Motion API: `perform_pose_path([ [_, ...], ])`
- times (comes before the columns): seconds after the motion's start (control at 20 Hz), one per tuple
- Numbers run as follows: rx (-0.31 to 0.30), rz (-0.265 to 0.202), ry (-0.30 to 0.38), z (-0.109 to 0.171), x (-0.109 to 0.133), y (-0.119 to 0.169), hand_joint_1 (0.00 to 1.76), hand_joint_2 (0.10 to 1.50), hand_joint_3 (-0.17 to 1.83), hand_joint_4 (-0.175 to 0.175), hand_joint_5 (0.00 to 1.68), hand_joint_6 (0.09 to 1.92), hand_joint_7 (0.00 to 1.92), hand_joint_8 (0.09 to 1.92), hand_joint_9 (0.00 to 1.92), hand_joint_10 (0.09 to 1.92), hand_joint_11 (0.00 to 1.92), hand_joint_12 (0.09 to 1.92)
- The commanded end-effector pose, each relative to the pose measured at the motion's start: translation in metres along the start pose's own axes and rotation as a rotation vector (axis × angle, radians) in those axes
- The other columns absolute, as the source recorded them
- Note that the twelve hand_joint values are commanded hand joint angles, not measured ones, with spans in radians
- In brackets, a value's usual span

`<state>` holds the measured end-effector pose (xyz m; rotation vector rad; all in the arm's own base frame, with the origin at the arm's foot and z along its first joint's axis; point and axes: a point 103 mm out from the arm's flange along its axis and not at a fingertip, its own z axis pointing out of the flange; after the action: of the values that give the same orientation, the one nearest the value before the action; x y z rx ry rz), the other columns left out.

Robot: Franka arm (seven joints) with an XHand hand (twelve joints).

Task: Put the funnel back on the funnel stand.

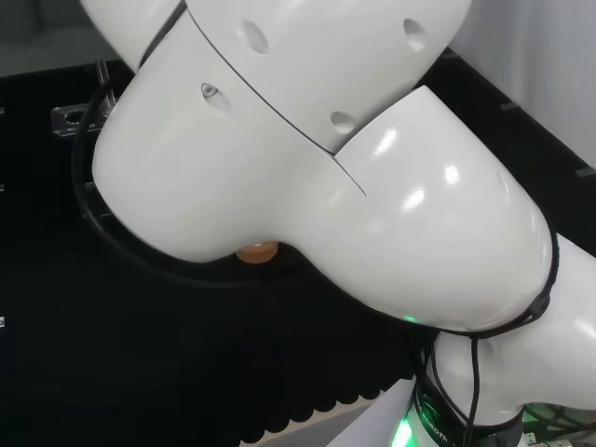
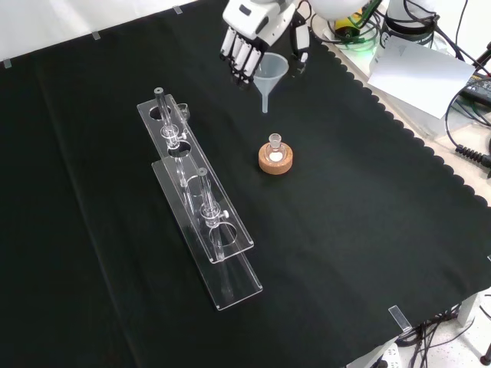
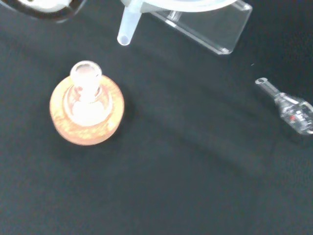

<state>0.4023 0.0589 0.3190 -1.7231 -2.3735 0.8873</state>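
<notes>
From the head view I mostly see the arm's white links (image 1: 307, 149) looming over the black-clothed tabletop (image 2: 360, 253). In the front view the clear funnel stand (image 2: 201, 201) runs lengthwise across the middle of the tabletop, from near the far edge toward the near one, with glass pieces set in it. To its right in that view sits a small flask (image 2: 275, 142) on a cork ring (image 2: 275, 159). My hand (image 2: 249, 34) hangs at the far edge, fingers (image 2: 239, 57) pointing down and curled with the thumb around the rim of the funnel (image 2: 270, 73). The funnel is held in the air, spout down, above and beyond the flask.
</notes>
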Motion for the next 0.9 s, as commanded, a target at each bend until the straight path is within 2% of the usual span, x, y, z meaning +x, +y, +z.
perform_pose_path([
  [0.05, -0.045, 0.064, 0.011, -0.022, -0.033, -0.006, 0.80, 0.71, 0.59, -0.006, 0.64, 0.59, 0.50, 0.60, 0.88, 0.42, 0.56, 1.30],
  [0.5, -0.112, 0.135, 0.049, -0.059, -0.090, 0.003, 0.80, 0.71, 0.59, -0.005, 0.65, 0.60, 0.51, 0.60, 0.88, 0.42, 0.56, 1.31],
  [0.7, -0.136, 0.130, 0.047, -0.077, -0.105, 0.018, 0.80, 0.71, 0.59, -0.005, 0.65, 0.60, 0.52, 0.60, 0.87, 0.42, 0.56, 1.31],
  [0.9, -0.143, 0.107, 0.037, -0.086, -0.109, 0.040, 0.80, 0.71, 0.59, -0.005, 0.65, 0.61, 0.52, 0.60, 0.87, 0.42, 0.56, 1.30],
])
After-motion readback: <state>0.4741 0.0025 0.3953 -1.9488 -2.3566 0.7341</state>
